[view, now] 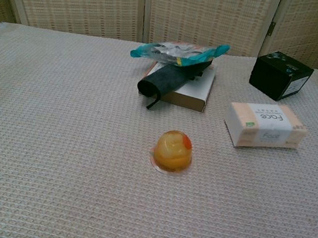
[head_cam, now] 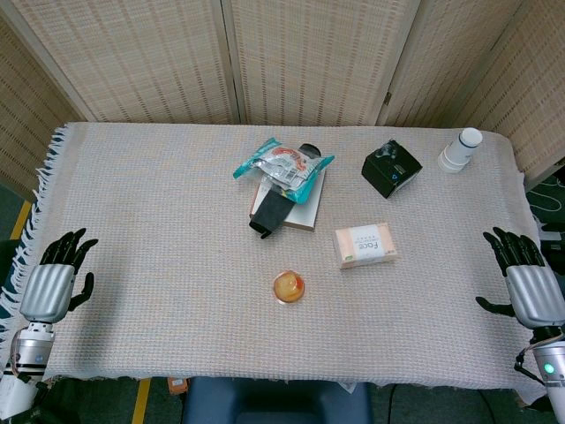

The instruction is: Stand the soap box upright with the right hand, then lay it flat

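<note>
The soap box (head_cam: pixel 365 245) (view: pixel 266 126) is a peach and white carton printed "Face". It lies flat on its broad side, right of the table's middle. My right hand (head_cam: pixel 527 278) hovers at the table's right edge, well to the right of the box, fingers spread and holding nothing. At the left edge my left hand (head_cam: pixel 55 278) is also spread and holds nothing. The chest view shows neither hand.
A yellow jelly cup (head_cam: pixel 289 287) (view: pixel 173 150) sits in front of and left of the box. Behind it lie a white book (head_cam: pixel 305 210) with a black roll (head_cam: pixel 269 215) and a teal snack bag (head_cam: pixel 282 166). A black box (head_cam: pixel 391 168) and stacked paper cups (head_cam: pixel 461 149) stand far right.
</note>
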